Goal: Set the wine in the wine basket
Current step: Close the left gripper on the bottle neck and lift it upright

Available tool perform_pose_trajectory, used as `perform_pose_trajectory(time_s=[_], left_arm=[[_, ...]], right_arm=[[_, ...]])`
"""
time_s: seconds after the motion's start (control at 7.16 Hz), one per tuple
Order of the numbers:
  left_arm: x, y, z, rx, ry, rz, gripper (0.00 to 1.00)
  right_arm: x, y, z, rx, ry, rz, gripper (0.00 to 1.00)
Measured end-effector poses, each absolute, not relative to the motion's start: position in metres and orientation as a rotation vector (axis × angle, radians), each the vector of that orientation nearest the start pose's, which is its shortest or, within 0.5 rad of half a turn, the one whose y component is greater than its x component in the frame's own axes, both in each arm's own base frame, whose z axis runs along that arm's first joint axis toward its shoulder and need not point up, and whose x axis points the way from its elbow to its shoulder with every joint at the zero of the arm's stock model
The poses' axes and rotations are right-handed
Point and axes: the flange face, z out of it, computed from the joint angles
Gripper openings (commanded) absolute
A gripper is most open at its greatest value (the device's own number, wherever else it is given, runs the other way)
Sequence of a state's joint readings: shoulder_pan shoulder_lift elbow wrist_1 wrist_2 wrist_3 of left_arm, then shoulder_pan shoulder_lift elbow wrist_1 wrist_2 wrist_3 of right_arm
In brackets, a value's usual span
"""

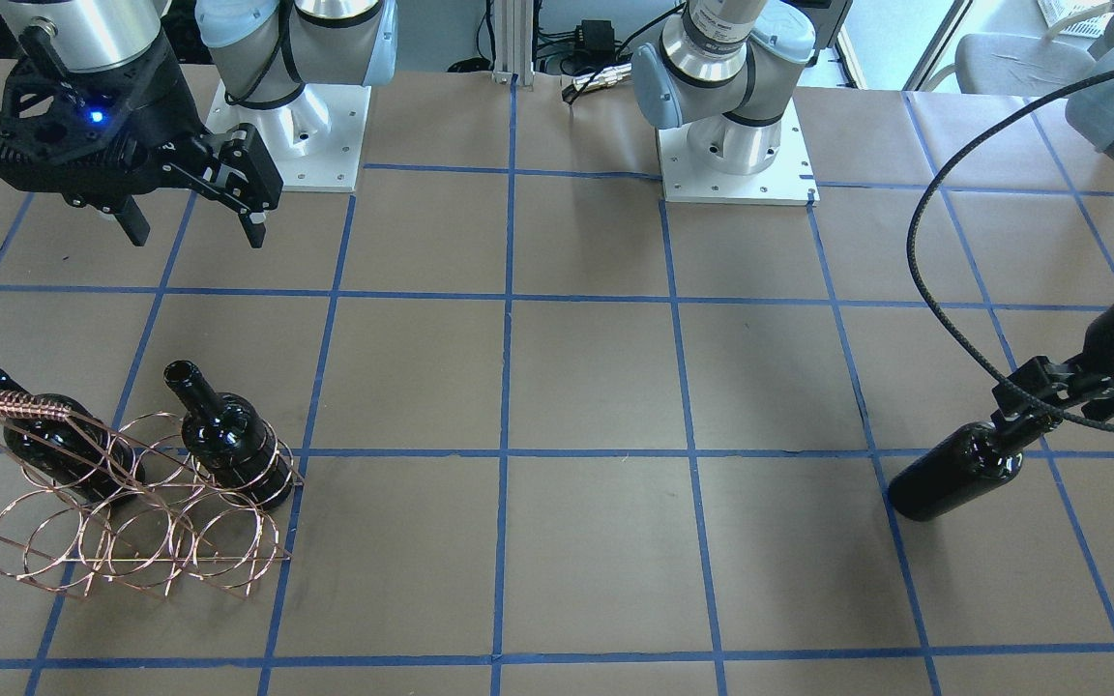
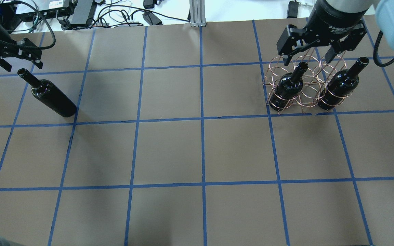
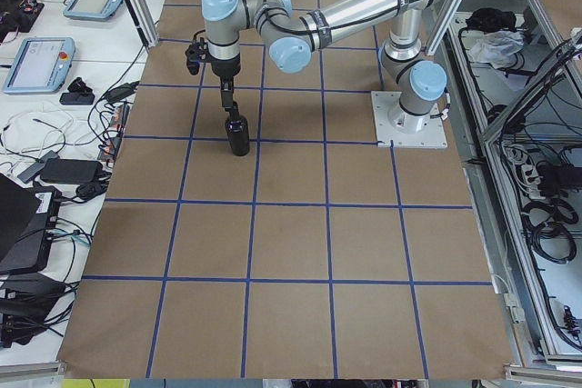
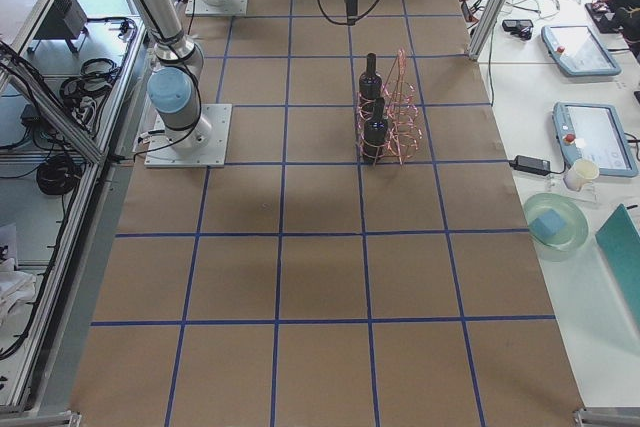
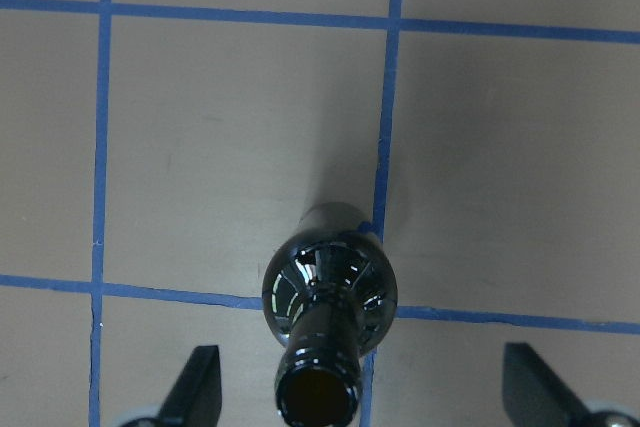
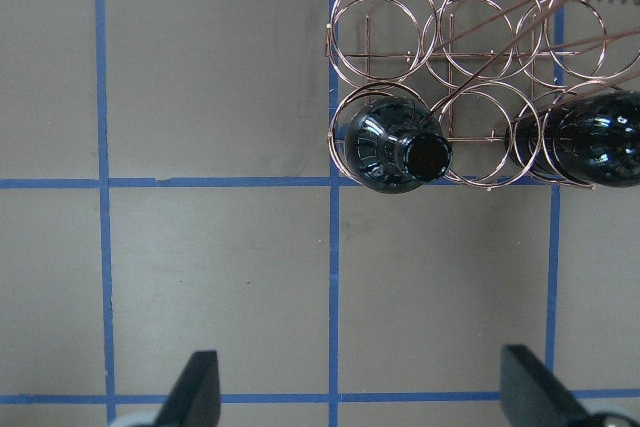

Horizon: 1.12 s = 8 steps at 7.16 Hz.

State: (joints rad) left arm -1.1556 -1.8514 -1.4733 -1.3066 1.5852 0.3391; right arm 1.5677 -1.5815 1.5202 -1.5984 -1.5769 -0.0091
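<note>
You are looking at a tall, glossy black glass wine bottle (image 2: 51,99) that is standing upright on the brown paper-covered table (image 2: 169,150), whose surface is marked off in squares by blue tape. The bottle is sitting on the robot's left side, towards the far edge of the table as seen from behind the robot, and well apart from the rack. The left gripper (image 5: 362,377) is hovering over the bottle's open mouth with its claw released. In the left wrist view its two black fingers (image 5: 200,387) are standing wide on either side of the neck, touching nothing. On the robot's right side, a rose-gold wire wine basket (image 2: 308,83) made of round rings is resting on the table. A second black bottle (image 2: 287,88) and a third black bottle (image 2: 340,84) are sitting in its rings with their necks pointing up. Which way the rack itself is lying is hard to make out from these angles. The right gripper (image 1: 194,227) is hanging in the air above the table just beside the basket, its claw also released and holding nothing.
</note>
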Motion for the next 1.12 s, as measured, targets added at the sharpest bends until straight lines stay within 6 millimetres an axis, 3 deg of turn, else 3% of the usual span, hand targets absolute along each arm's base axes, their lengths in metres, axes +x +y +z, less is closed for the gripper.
perform_pose_trajectory(time_s=[0.14,0.42,0.56,1.12], left_arm=[[0.13,-0.62,0.396,-0.118,3.094,-0.109,1.0],[0.135,-0.629,0.376,-0.105,3.101,-0.093,0.83],[0.136,-0.63,0.371,-0.101,3.105,-0.083,0.66],[0.135,-0.624,0.367,-0.098,3.11,-0.03,0.56]], right_arm=[[0.131,-0.495,0.521,-0.009,3.145,-0.14,1.0],[0.131,-0.495,0.521,-0.009,3.145,-0.14,1.0],[0.131,-0.495,0.521,-0.009,3.145,-0.14,1.0],[0.131,-0.495,0.521,-0.009,3.145,-0.14,1.0]])
